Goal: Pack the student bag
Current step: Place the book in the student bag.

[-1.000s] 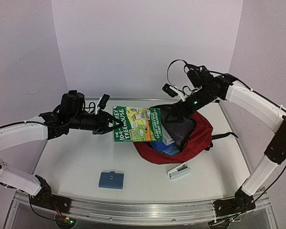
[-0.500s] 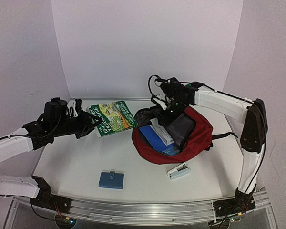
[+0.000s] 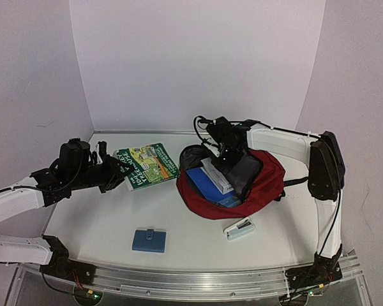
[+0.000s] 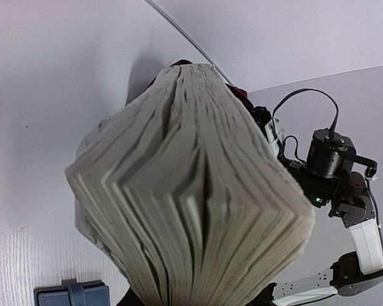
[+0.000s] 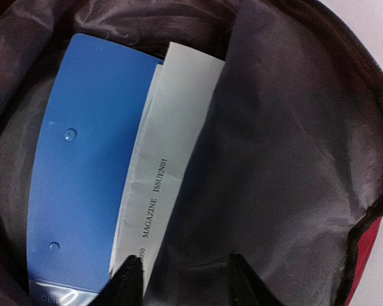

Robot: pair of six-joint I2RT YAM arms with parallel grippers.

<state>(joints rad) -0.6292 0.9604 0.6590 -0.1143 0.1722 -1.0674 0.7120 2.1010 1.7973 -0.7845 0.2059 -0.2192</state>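
Note:
The student bag [image 3: 263,185] lies on its side, dark red, its mouth gaping toward the left. Inside it are a blue folder [image 5: 83,172] and a white magazine [image 5: 169,153] against the grey lining [image 5: 287,159]. My right gripper [image 3: 225,153] hovers at the bag's mouth. In the right wrist view the right gripper [image 5: 184,284] has its fingers apart, with lining between the tips. My left gripper [image 3: 118,171] is shut on the edge of a green book [image 3: 148,164], left of the bag. The book's page edges [image 4: 191,191] fill the left wrist view and hide the fingers.
A blue wallet [image 3: 149,240] lies near the front of the table [image 3: 96,217]. A pale stapler [image 3: 240,228] sits just in front of the bag. The bag's black strap [image 3: 300,182] trails to the right. Walls close in behind and at both sides.
My right gripper dropped from above the bag to the bag's mouth, and its jaws narrowed. The flap stayed up. My left arm drew the book back left, away from the bag.

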